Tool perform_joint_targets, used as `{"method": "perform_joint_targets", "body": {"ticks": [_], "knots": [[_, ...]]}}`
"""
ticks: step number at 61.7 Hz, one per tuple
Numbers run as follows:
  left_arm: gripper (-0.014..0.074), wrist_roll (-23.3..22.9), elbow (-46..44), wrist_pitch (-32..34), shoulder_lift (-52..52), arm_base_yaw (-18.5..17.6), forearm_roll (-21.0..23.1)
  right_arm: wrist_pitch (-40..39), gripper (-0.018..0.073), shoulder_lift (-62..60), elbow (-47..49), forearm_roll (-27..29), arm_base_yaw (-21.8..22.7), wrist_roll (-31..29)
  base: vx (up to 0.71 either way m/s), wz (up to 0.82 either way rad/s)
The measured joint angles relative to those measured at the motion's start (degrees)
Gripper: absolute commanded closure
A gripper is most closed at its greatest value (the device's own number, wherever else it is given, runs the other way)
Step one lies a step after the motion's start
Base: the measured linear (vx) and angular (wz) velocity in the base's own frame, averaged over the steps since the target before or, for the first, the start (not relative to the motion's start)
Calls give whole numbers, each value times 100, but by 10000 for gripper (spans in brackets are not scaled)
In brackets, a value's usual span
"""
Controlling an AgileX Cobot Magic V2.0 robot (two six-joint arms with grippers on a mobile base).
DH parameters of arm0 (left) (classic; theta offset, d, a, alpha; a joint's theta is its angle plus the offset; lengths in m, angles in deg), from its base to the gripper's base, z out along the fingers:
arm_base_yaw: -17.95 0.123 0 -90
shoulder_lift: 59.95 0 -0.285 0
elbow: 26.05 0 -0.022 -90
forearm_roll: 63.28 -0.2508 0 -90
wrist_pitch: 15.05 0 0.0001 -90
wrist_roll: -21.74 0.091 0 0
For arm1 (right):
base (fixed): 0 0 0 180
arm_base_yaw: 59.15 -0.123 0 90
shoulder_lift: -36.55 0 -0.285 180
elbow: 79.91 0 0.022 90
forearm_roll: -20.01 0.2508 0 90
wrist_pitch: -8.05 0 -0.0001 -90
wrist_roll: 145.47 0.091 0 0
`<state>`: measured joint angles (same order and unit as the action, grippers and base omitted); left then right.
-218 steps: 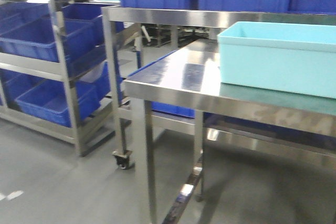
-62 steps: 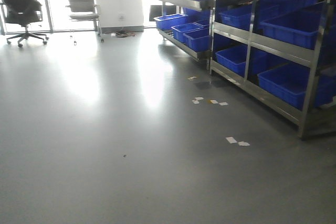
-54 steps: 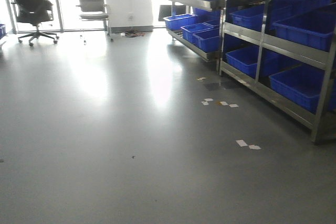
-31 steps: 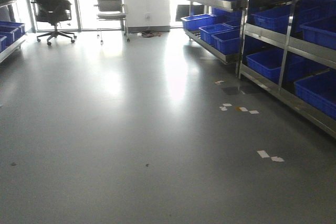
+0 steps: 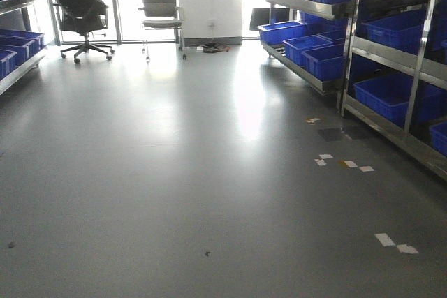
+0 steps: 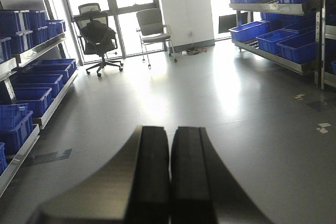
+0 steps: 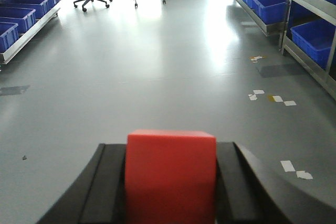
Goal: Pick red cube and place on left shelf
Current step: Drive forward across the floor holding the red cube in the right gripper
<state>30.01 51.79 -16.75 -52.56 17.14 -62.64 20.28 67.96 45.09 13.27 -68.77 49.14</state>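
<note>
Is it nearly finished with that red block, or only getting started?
Roughly halfway. Done: the red cube is clamped in the right gripper; the left gripper is shut and empty. In hand: the carry, with open floor ahead. Left: setting the cube on the left shelf, not yet reached.
</note>
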Motion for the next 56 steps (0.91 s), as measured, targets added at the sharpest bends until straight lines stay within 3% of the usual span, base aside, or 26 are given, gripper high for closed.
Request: {"method": "perform_joint_targets", "body": {"ticks": [56], "knots": [[491, 0, 0, 0, 0, 0, 0, 0, 502, 0, 0, 0, 0, 0, 55, 13]]}}
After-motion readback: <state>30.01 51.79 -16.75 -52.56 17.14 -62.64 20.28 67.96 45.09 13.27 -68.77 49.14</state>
